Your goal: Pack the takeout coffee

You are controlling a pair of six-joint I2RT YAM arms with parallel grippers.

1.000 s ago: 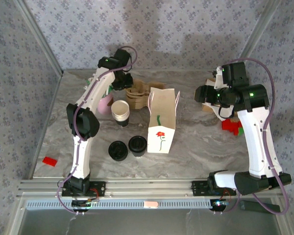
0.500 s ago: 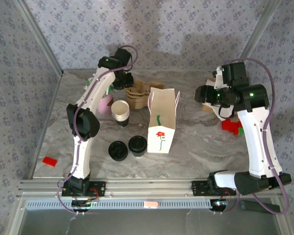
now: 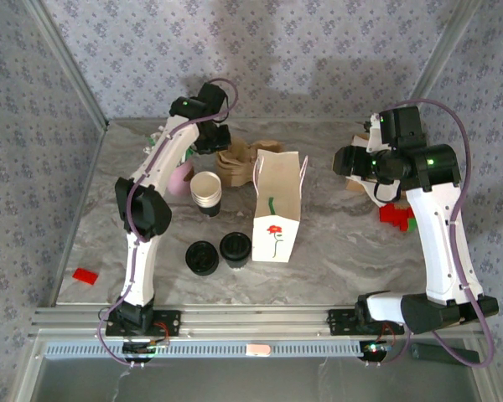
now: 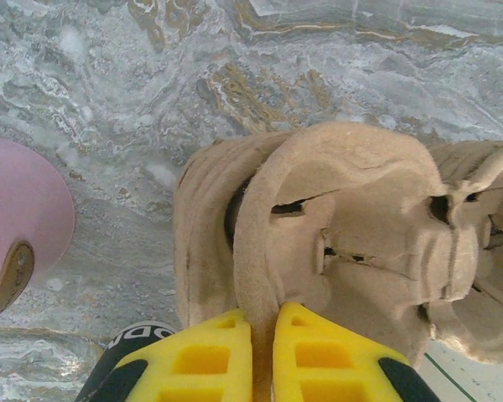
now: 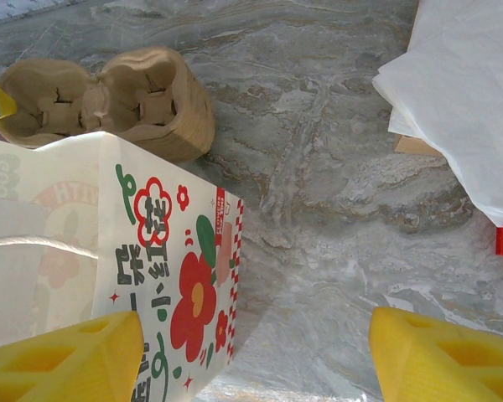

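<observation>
Carrier (image 4: 352, 218) rim pinched by closed left end effector (image 4: 262, 352), probably for lifting; right end effector (image 5: 251, 356) gapes empty near bag (image 5: 109, 218).

A white paper bag (image 3: 277, 205) printed with a red flower stands upright and open-topped mid-table on the grey marble table (image 3: 335, 243). A brown cardboard cup carrier (image 3: 235, 163) lies just beyond the bag's far left corner. To the carrier's left lies a pink object (image 3: 181, 180), with a stack of lidless white cups (image 3: 206, 193) just nearer. A small red piece (image 3: 85, 275) lies at the near left edge, well apart, and white paper sheets (image 5: 461, 109) lie at the far right beside some red items (image 3: 394, 215).
</observation>
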